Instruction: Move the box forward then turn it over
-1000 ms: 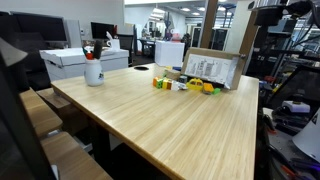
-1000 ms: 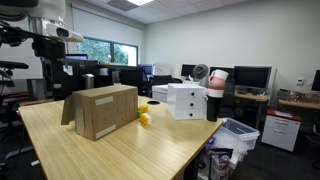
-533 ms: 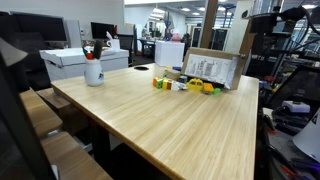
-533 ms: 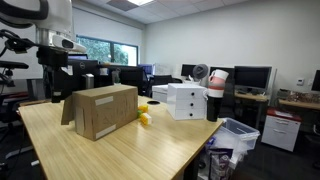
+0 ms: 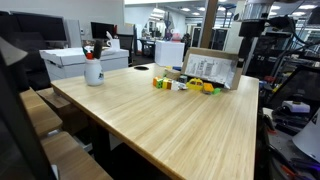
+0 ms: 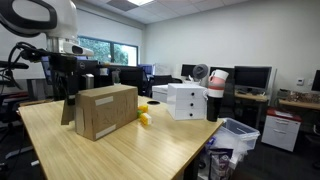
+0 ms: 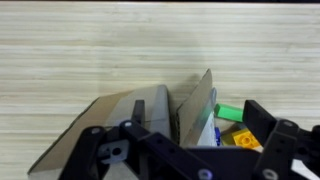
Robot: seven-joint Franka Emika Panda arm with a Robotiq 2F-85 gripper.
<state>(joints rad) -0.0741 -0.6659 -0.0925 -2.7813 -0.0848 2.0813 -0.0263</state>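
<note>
The box stands on its long edge at the far side of the wooden table. Its whitish printed inner face (image 5: pixel 212 68) shows in an exterior view, and its plain tan outside (image 6: pixel 100 110) shows from the other side. Small colourful toys (image 5: pixel 185 86) lie in front of the printed face. My gripper (image 5: pixel 248 50) hangs above one end of the box, and it also shows in the other exterior view (image 6: pixel 68 90). In the wrist view the gripper (image 7: pixel 185 140) is open, with a finger on each side of the box's top edge (image 7: pixel 195 105). A green block (image 7: pixel 230 113) and a yellow block (image 7: pixel 245 138) lie beside the box.
A white mug with pens (image 5: pixel 93 70) and a big white lidded box (image 5: pixel 85 58) stand at the table's other end. They also show as white boxes (image 6: pixel 185 100) in the other exterior view. A bin (image 6: pixel 237 135) sits on the floor. Chairs and desks surround the table.
The arm has moved sideways and lower, bringing my gripper over the end of the box. The box and toys have not moved.
</note>
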